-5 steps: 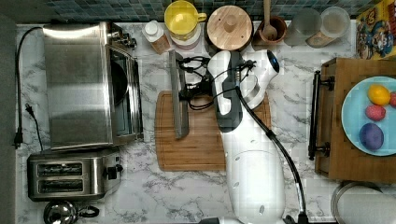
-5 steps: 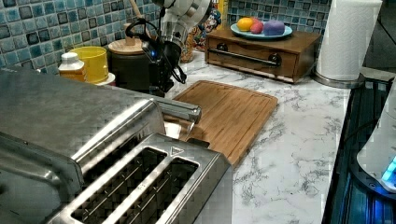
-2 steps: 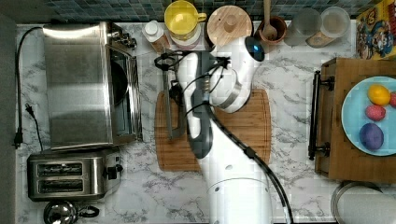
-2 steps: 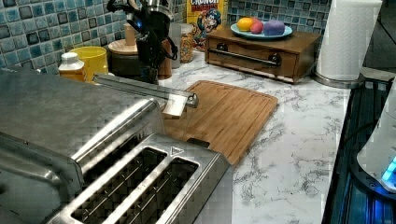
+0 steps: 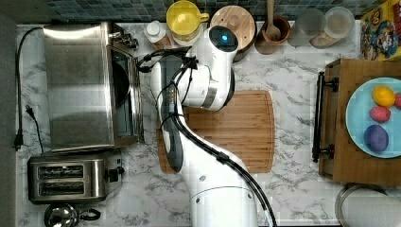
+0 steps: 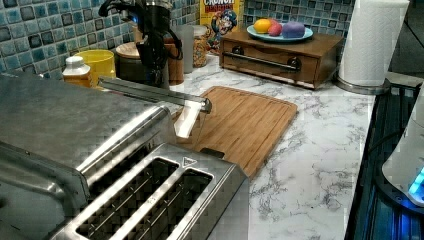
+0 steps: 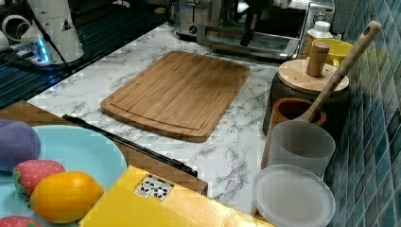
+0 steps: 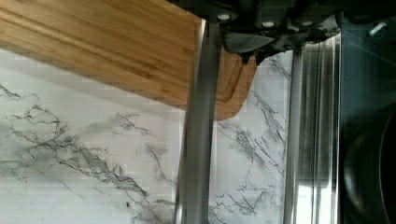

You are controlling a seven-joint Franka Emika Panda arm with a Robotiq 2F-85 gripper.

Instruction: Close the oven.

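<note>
The oven (image 5: pixel 78 85) is a large steel box at the top view's left, with its knobs (image 5: pixel 124 39) at the far end. Its glass door (image 5: pixel 125 97) stands partly raised, tilted up off the counter. In the left view the long bar handle (image 6: pixel 155 93) hangs in the air above the board's edge. My gripper (image 6: pixel 156 75) is right behind the handle's middle, against it. The wrist view has the handle (image 8: pixel 198 140) running beside the door's steel edge (image 8: pixel 299 140), with the gripper (image 8: pixel 247 49) just above the bar. From the right view the door (image 7: pixel 246 45) is seen from its front.
A two-slot toaster (image 5: pixel 71 177) sits next to the oven. A wooden cutting board (image 5: pixel 236 127) lies under my arm. Jars, a yellow mug (image 5: pixel 184 19) and a lidded pot (image 5: pixel 234 21) line the tiled wall. A wooden drawer box (image 5: pixel 340 118) carries a plate of fruit.
The door has swung up from lying nearly flat toward the oven. My arm has moved with it, mostly upward.
</note>
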